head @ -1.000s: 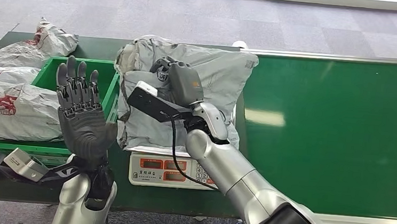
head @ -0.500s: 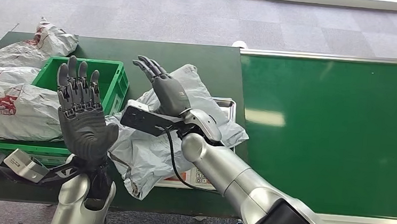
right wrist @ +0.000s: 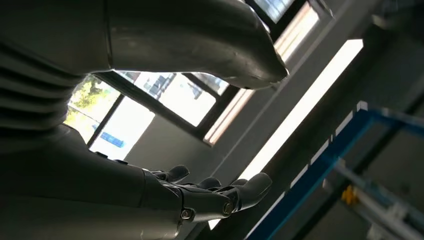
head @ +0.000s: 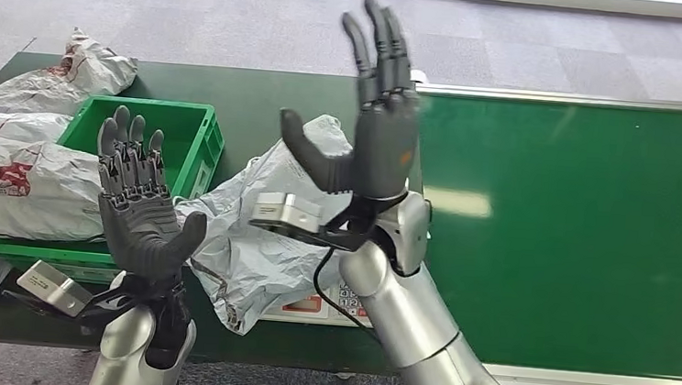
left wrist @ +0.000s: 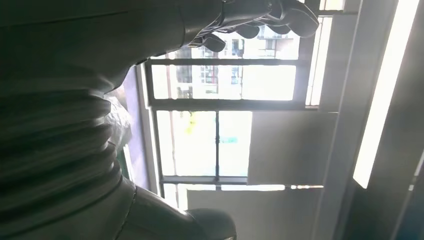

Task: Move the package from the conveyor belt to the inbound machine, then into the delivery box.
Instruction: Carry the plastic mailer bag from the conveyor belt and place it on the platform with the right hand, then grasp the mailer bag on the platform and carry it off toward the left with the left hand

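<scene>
Package (head: 261, 232), a crumpled grey mailer, is lying half on the inbound machine (head: 319, 303) and half spilling off its near-left edge toward the green delivery box (head: 196, 144), so it is sitting between the two stations the task names. The machine's red and white front panel is peeking out from under the bag, which suggests the weighing step is at hand or done, though the readout is too small to read.

The right hand (head: 375, 126) is standing raised above the table with its fingers stretched upward and thumb spread aside, holding nothing; it is well apart from the bag. The left hand (head: 139, 204) is also standing upright beside the delivery box, palm facing the camera, fingers apart and empty. Both wrist views are looking up at ceiling lights and windows, which fits hands pointing upward.

Judging from this, neither hand is grasping the package, and the bag's sagging edge is hanging near the table front, where it could slide off. Getting it into the delivery box would probably call for a hand coming down onto the soft, shifting film from the right and sweeping or lifting it leftward over the box wall.

More grey bags (head: 17, 176) are piling over the box's left side and beyond it, crowding the opening, while the green conveyor belt (head: 583, 230) is stretching away on the right
</scene>
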`<action>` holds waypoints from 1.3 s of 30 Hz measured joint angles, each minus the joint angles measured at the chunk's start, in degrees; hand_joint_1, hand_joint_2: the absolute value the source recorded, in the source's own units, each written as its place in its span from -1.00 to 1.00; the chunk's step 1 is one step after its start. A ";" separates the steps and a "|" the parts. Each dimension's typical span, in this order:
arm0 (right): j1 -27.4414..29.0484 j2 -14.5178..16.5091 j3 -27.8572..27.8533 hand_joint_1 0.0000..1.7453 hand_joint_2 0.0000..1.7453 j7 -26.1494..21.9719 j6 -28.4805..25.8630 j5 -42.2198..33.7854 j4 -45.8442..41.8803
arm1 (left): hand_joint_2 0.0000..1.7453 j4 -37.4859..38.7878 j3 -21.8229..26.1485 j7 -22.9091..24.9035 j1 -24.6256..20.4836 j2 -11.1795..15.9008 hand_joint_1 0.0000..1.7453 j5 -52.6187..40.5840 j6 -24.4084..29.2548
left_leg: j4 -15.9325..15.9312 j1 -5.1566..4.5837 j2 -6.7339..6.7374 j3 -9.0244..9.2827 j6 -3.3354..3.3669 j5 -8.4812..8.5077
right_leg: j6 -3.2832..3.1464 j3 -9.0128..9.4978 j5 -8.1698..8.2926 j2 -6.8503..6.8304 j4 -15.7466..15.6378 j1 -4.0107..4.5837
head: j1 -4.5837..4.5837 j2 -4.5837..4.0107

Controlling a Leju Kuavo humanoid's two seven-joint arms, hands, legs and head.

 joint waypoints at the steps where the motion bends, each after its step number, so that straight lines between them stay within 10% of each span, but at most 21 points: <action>1: 1.67 -0.01 -2.77 -1.00 1.00 -2.22 -0.08 -2.58 -5.26 | 1.00 0.36 0.00 0.39 -0.05 0.18 -1.00 -1.19 1.38 | 0.00 0.00 -0.04 -0.01 0.01 0.00 | 0.02 0.01 -0.01 -0.05 -0.01 -0.02 | 0.00 0.00; 14: 13.88 -0.06 -15.63 -1.00 1.00 -7.54 0.11 -10.86 -47.56 | 1.00 16.93 0.17 10.82 -8.37 4.15 -1.00 -21.75 12.18 | 0.02 -0.06 0.25 0.12 0.05 -0.03 | 0.04 0.02 0.01 0.16 0.01 -0.04 | 0.00 0.00; 22: 15.35 -0.27 -14.56 -1.00 1.00 -6.96 0.33 -9.18 -52.60 | 1.00 33.83 -5.13 21.09 -17.36 6.09 -1.00 -42.58 7.85 | 0.02 -0.06 0.19 0.12 0.08 0.04 | 0.06 0.09 0.04 0.10 0.01 -0.07 | 0.01 0.00; 39: 15.92 -0.44 -11.27 -1.00 1.00 -7.48 0.40 -8.95 -50.86 | 1.00 56.38 -12.23 23.37 -28.76 4.09 -1.00 -56.47 5.01 | 0.02 -0.07 0.24 0.17 0.13 0.08 | 0.08 0.19 0.12 0.13 0.01 -0.07 | 0.00 0.00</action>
